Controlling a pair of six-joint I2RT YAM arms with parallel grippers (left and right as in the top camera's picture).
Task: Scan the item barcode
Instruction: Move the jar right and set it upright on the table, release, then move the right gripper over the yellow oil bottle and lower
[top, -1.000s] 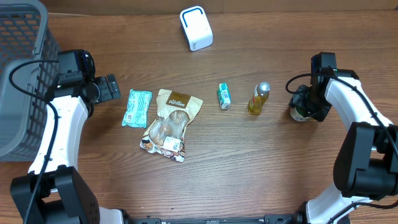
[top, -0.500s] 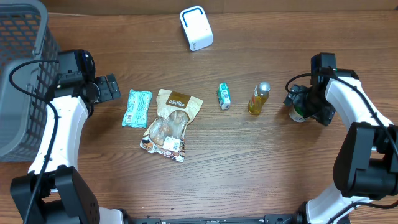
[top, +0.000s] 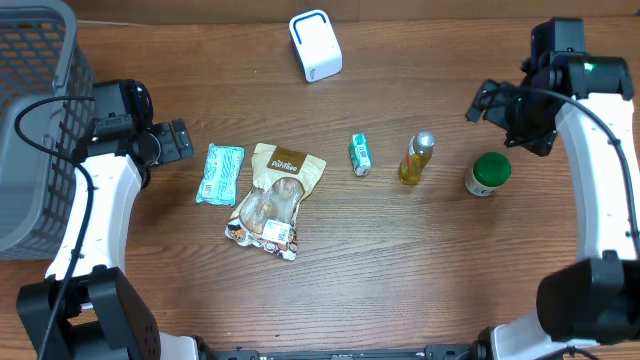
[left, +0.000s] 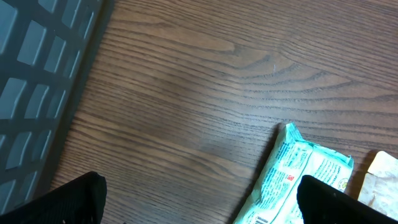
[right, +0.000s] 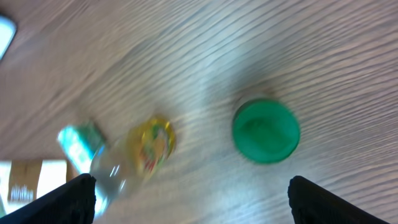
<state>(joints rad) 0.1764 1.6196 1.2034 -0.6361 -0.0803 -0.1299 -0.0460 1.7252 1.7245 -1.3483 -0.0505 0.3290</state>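
Lifted away since a second ago, the right fingers no longer surround the green-lidded jar. They now hang spread wide apart and empty above the bench, just behind the jar. The jar stands upright and alone at the right end of a row of goods. To its left come a yellow bottle, a small green carton, a brown snack bag and a teal packet. The left fingers, also wide apart and empty, hover near the teal packet, beside a grey basket. A white barcode scanner sits at the far edge, well apart from every item. Nothing is held, so this looks like a pause between items. The next move probably calls for closing on one item and carrying it to the scanner, barcode facing it.
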